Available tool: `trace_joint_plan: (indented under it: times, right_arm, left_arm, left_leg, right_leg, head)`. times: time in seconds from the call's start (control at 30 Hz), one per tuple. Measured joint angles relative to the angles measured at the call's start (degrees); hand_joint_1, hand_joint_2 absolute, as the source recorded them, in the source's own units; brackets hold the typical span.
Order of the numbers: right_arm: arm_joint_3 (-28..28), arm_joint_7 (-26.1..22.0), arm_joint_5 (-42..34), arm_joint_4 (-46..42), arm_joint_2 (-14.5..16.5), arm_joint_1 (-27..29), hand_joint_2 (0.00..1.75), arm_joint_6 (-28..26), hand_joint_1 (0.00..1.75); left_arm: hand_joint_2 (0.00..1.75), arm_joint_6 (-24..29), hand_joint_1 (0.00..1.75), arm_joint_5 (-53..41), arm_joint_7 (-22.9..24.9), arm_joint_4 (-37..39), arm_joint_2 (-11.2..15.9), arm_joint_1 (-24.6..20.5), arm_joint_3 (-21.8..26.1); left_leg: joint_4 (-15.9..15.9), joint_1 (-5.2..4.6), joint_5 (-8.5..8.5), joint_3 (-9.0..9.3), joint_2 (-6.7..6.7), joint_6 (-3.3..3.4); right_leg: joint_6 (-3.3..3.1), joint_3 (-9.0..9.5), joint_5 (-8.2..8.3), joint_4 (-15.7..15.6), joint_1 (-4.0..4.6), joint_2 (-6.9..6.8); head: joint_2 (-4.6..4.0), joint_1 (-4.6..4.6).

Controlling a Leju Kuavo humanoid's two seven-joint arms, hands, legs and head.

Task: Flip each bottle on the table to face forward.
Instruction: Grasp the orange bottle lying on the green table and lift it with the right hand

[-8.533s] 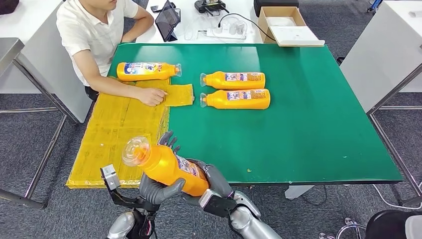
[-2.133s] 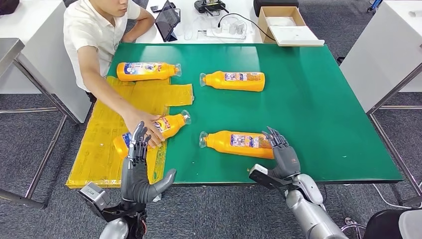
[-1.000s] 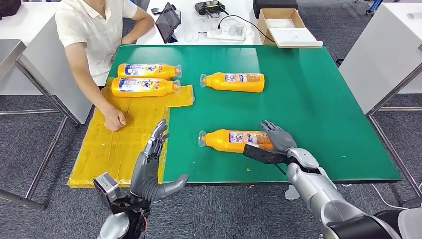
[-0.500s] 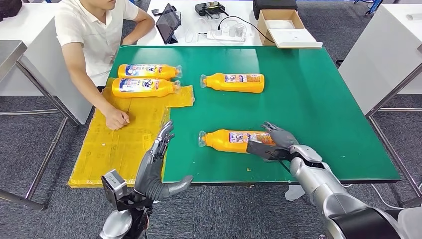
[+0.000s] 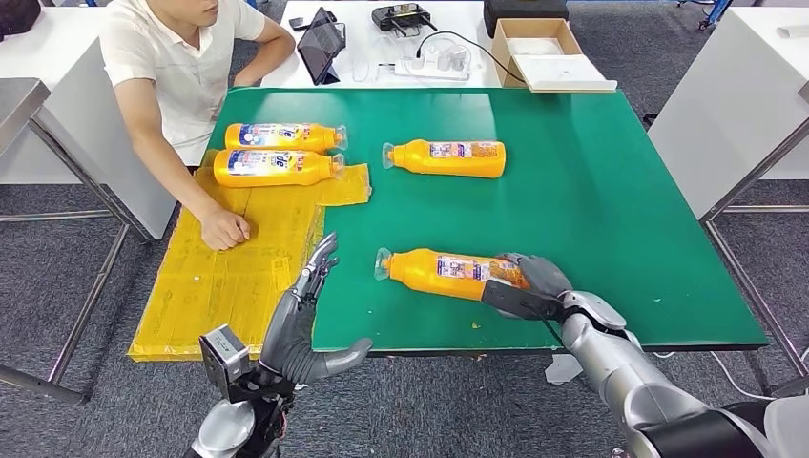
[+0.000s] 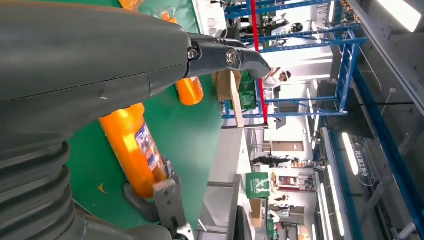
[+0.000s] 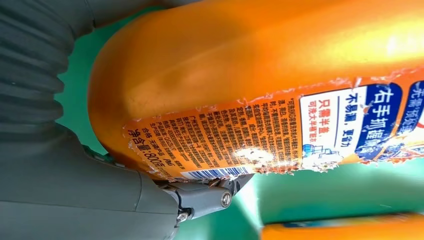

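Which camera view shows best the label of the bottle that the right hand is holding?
The right wrist view: the label on the held bottle is close enough to show printed text and a barcode. The head view shows the right hand gripping the bottle's base, the label small. The left wrist view shows it narrow and blurred.

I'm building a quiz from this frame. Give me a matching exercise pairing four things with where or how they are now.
1. left robot hand
2. right robot hand
3. cardboard box
4. person's fist

a. on the white table beyond the green one
b. resting on the yellow mat
c. open, holding nothing
d. gripping the base of the near bottle

Pairs: 1-c, 2-d, 3-a, 4-b
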Motion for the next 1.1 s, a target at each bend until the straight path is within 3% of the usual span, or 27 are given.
trace_joint_plan:
  times: [0.2, 0.43, 0.53, 0.63, 0.77, 1.1]
  right_arm:
    - [-1.8, -3.3, -3.4, -1.3, 1.0, 2.8, 1.75, -5.5, 1.75]
    - [-6.4, -7.3, -10.4, -6.4, 3.5, 8.2, 1.75, -10.6, 1.75]
    - [-8.2, -9.0, -15.0, -11.6, 5.2, 12.0, 1.75, -9.4, 1.75]
    - [-9.4, -9.6, -19.9, -19.7, 7.3, 17.8, 1.75, -7.6, 1.75]
    - [-9.4, -9.7, -23.7, -28.5, 9.3, 23.6, 1.75, -5.2, 1.75]
    - [-8.0, -11.2, -26.5, -37.9, 11.1, 27.4, 1.75, -1.1, 1.75]
  left_arm:
    - [1.75, 1.5, 0.00, 1.3, 0.0, -0.1, 0.0, 0.4, 0.0]
    - [1.75, 17.7, 0.00, -4.7, -4.2, -2.6, -1.7, 3.2, 1.1]
    - [1.75, 19.9, 0.00, -0.9, -5.3, -4.5, -2.4, 5.2, 1.9]
    - [1.75, 16.8, 0.00, 6.7, -4.5, -6.8, -2.7, 8.3, 2.8]
    - [1.75, 8.4, 0.00, 13.5, -1.7, -7.4, -2.5, 11.0, 3.1]
    - [1.75, -0.2, 0.00, 16.2, -0.5, -5.8, -1.8, 11.9, 2.4]
  left_leg:
    - [0.0, 0.00, -0.01, -0.03, 0.00, 0.00]
    - [0.0, 0.00, 0.00, -0.19, -0.03, 0.01]
    - [0.0, 0.02, -0.01, -0.29, -0.09, 0.00]
    - [0.0, 0.03, -0.03, -0.42, -0.18, -0.02]
    - [0.0, 0.04, -0.03, -0.68, -0.33, -0.03]
    - [0.0, -0.02, -0.02, -0.73, -0.32, -0.01]
  right_leg:
    - [0.00, -0.01, 0.00, 0.0, 0.00, -0.01]
    - [0.00, -0.12, 0.00, 0.0, 0.00, -0.01]
    - [0.07, -0.18, -0.06, 0.0, 0.00, -0.02]
    - [0.12, -0.31, -0.14, 0.0, 0.00, -0.04]
    - [0.12, -0.55, -0.17, 0.0, -0.01, -0.06]
    - [0.13, -0.60, -0.15, 0.0, -0.06, -0.05]
  head:
    - [0.00, 0.01]
    - [0.01, 0.00]
    - [0.00, 0.01]
    - [0.00, -0.01]
    - [-0.01, -0.01]
    - [0.00, 0.00]
